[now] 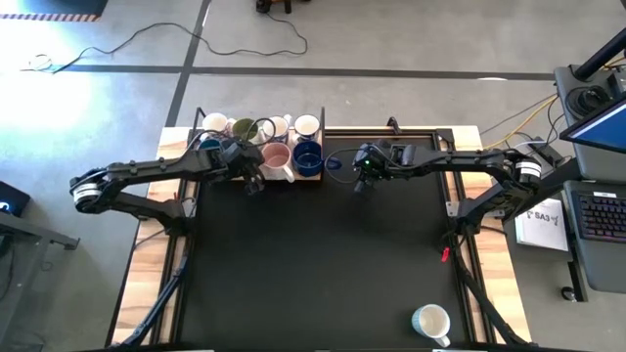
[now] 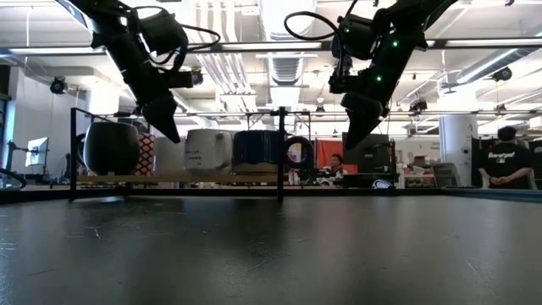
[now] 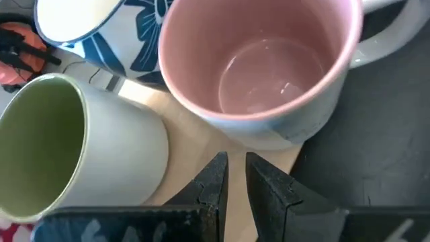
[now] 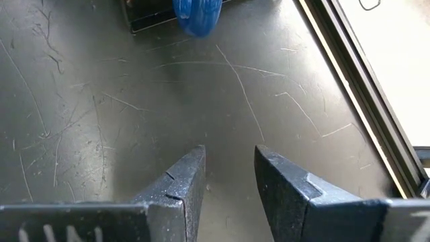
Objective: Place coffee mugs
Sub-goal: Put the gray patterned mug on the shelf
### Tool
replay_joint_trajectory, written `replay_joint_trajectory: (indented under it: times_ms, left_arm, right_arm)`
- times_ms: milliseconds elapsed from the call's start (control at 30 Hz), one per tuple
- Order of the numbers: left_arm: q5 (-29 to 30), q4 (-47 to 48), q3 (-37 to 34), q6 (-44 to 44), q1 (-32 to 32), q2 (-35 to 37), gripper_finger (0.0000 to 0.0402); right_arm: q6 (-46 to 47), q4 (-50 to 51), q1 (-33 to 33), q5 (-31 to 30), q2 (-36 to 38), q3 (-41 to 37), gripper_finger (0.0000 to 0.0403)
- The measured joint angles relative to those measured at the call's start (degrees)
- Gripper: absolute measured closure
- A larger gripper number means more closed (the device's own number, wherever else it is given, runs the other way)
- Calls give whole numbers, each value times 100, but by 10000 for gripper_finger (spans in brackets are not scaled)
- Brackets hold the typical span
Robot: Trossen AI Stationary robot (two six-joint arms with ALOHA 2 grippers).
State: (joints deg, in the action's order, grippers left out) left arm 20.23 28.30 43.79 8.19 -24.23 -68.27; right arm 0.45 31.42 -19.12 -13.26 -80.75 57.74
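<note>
The high view looks straight down on the whole table (image 1: 313, 274), the low one level across it, both sharing the mugs (image 1: 278, 156) the left wrist view crowds.

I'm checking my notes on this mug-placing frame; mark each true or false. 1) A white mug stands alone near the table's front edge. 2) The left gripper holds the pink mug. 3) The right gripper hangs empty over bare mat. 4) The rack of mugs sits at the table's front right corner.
1) True: the white mug stands alone there.
2) False: the left gripper hangs nearly closed beside the pink mug, holding nothing.
3) True: the right gripper is open and empty.
4) False: the rack sits at the back edge, left of centre.
</note>
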Motion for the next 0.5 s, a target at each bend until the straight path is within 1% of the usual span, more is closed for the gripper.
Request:
replay_joint_trajectory:
  times_ms: [200,333,500]
  left_arm:
    - [7,245,40,-185,11,428,366]
    - [-73,285,50,-439,86,821,366]
    - [-659,312,48,-983,293,1116,366]
  right_arm:
    - [43,22,1,83,0,0,284]
    - [314,232,5,792,26,0,284]
    - [878,600,100,1795,153,-1,284]
